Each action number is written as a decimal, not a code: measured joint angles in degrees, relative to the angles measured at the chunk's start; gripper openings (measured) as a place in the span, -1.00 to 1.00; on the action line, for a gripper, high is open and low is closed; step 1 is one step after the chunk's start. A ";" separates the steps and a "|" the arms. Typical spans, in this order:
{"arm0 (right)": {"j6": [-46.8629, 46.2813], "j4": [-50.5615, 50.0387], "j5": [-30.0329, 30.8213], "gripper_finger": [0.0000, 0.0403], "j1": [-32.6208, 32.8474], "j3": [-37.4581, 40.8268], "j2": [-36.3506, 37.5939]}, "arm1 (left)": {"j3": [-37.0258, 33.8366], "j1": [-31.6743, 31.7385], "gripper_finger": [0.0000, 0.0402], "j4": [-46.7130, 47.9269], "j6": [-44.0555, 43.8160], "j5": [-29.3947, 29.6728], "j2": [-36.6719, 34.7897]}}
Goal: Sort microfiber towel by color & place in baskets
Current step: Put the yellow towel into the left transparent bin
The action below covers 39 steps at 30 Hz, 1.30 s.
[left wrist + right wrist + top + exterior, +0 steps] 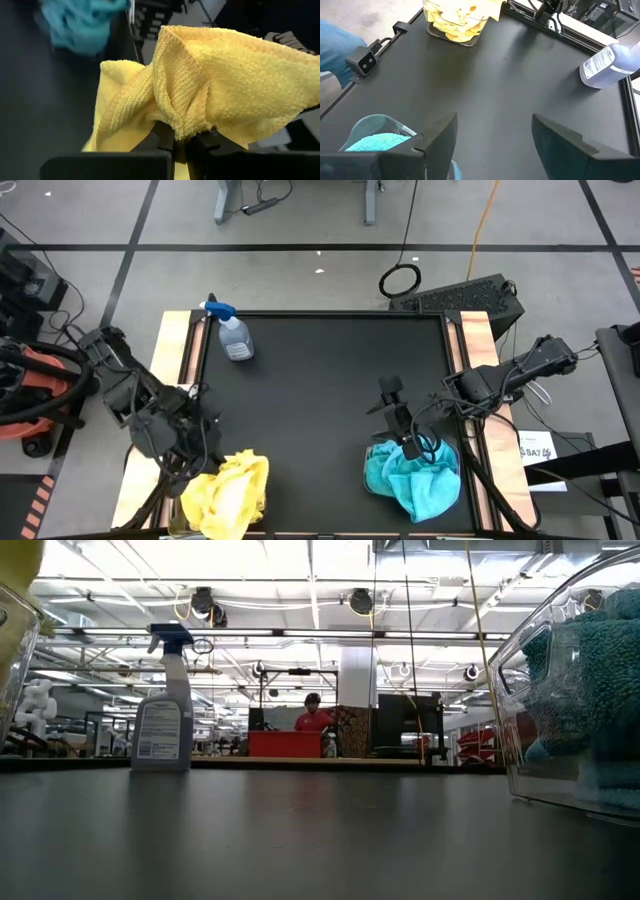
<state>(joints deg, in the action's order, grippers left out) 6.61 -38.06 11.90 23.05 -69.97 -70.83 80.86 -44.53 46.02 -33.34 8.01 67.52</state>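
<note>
We judged this late sorting. Left claw point(186, 145) was clamped on a yellow towel point(210, 85) over the yellow bin point(228, 498) at the worktop's point(320, 390) near left; next it needs to let go. Right claw point(492, 137) stood apart, empty, above the blue bin point(415, 480). Only the left wrist view showed the pinch; no view showed both bins whole.

Black tabletop point(320, 400), spray bottle point(232, 335) near far-left corner, yellow towels point(228, 490) near-left, turquoise towels point(415, 475) near-right under right gripper point(408, 448).
</note>
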 joint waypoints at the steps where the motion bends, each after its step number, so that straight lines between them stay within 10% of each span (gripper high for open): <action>1: 0.00 0.02 0.00 0.22 0.00 -0.01 0.00 | 0.00 -0.88 -0.89 0.68 -2.26 0.00 0.23; 15: -1.56 0.02 0.00 0.22 0.00 -0.01 0.00 | -3.21 -5.81 -0.88 18.95 -23.44 3.04 6.88; 39: -2.70 -0.90 -1.55 0.23 0.36 0.00 0.00 | -6.24 -5.21 -0.87 11.50 -23.42 -7.18 32.52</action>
<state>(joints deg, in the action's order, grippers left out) 3.91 -38.96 10.35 23.41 -69.97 -70.83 74.62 -49.74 57.52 -56.76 0.83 100.04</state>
